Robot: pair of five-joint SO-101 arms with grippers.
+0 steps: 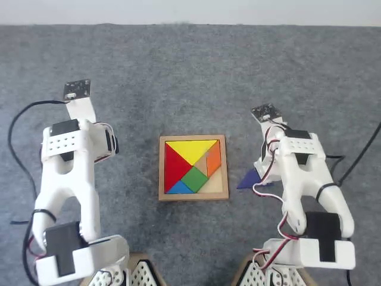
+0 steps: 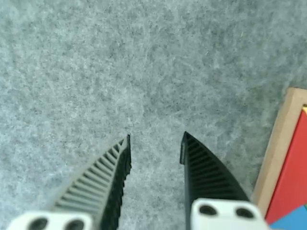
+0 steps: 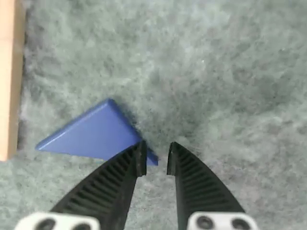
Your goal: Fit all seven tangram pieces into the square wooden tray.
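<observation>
The square wooden tray (image 1: 193, 197) lies at the table's middle and holds a yellow triangle (image 1: 191, 151), a red triangle (image 1: 175, 167), a green square (image 1: 194, 177), an orange piece (image 1: 214, 159) and a light blue triangle (image 1: 179, 187). Its lower right corner shows bare wood. A dark blue triangle (image 1: 249, 178) lies flat on the carpet just right of the tray, partly under the right arm. My right gripper (image 3: 156, 148) hangs narrowly open, one fingertip over a corner of that dark blue triangle (image 3: 91, 132). My left gripper (image 2: 156, 139) is open over bare carpet, left of the tray (image 2: 278, 148).
Grey carpet covers the whole table. Both arm bases stand at the near edge, with cables trailing at the left and right sides. The tray's edge (image 3: 7, 72) shows beyond the dark blue triangle in the right wrist view.
</observation>
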